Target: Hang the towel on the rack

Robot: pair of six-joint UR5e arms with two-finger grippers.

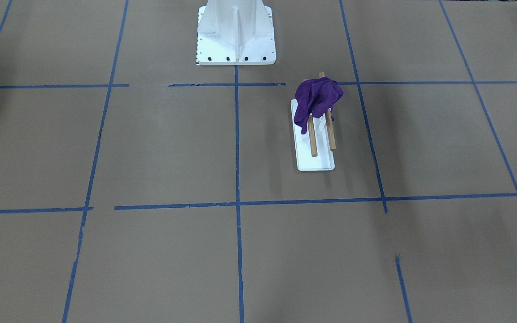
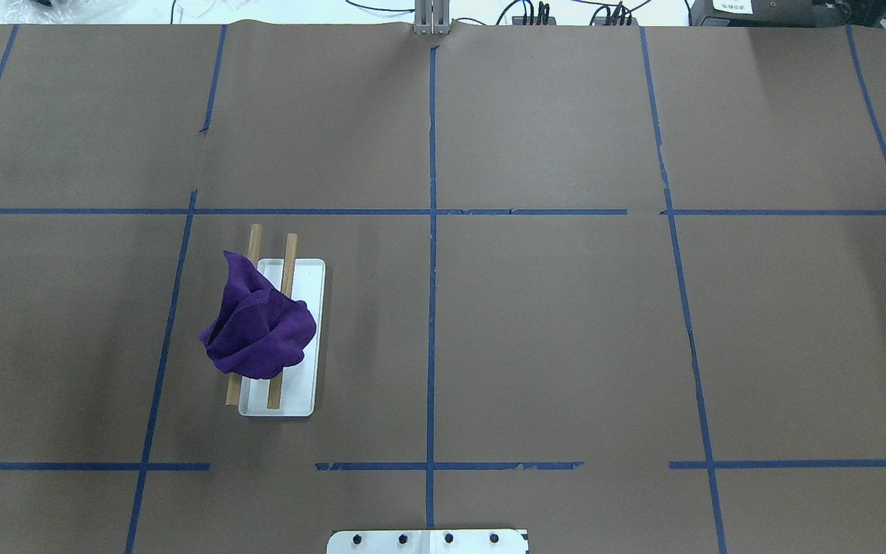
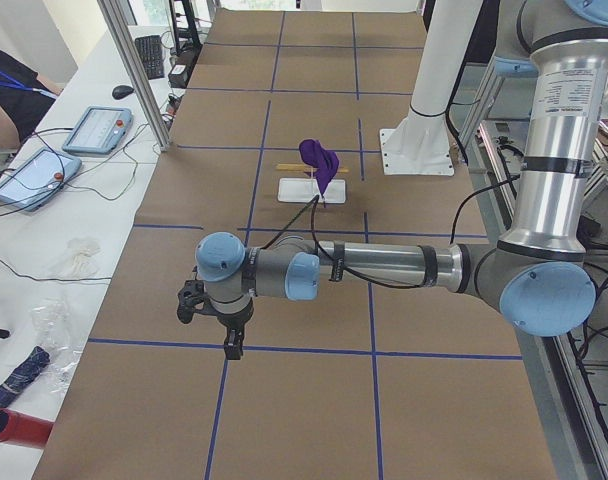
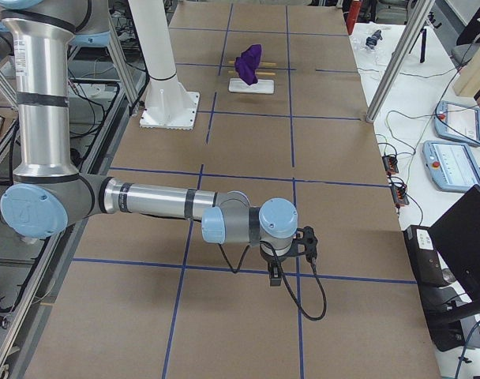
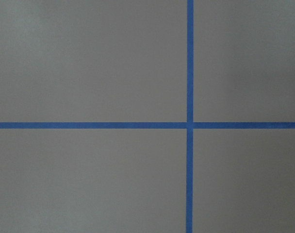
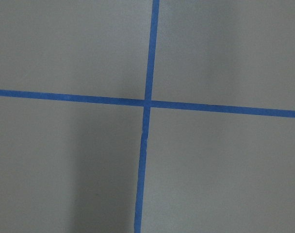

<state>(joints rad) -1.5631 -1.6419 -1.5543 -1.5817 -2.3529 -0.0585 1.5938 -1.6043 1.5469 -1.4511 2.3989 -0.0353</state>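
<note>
A purple towel (image 1: 317, 101) lies bunched over both wooden rods of the rack (image 1: 330, 131), near the end closer to the robot base. Part of it hangs down one side. The rack's white base (image 2: 311, 338) sits on the brown table; towel (image 2: 258, 331) and rack also show in the side views (image 3: 319, 160) (image 4: 248, 63). My left gripper (image 3: 232, 345) hangs over the table far from the rack, seen only in the exterior left view. My right gripper (image 4: 275, 276) is likewise far off, seen only in the exterior right view. I cannot tell whether either is open or shut. Both wrist views show only table and blue tape.
A large white pedestal with bolt holes (image 1: 236, 36) stands at the robot's edge of the table. Blue tape lines (image 2: 431, 308) grid the brown surface. Tablets and cables (image 3: 44, 170) lie on side benches, with an operator at the edge.
</note>
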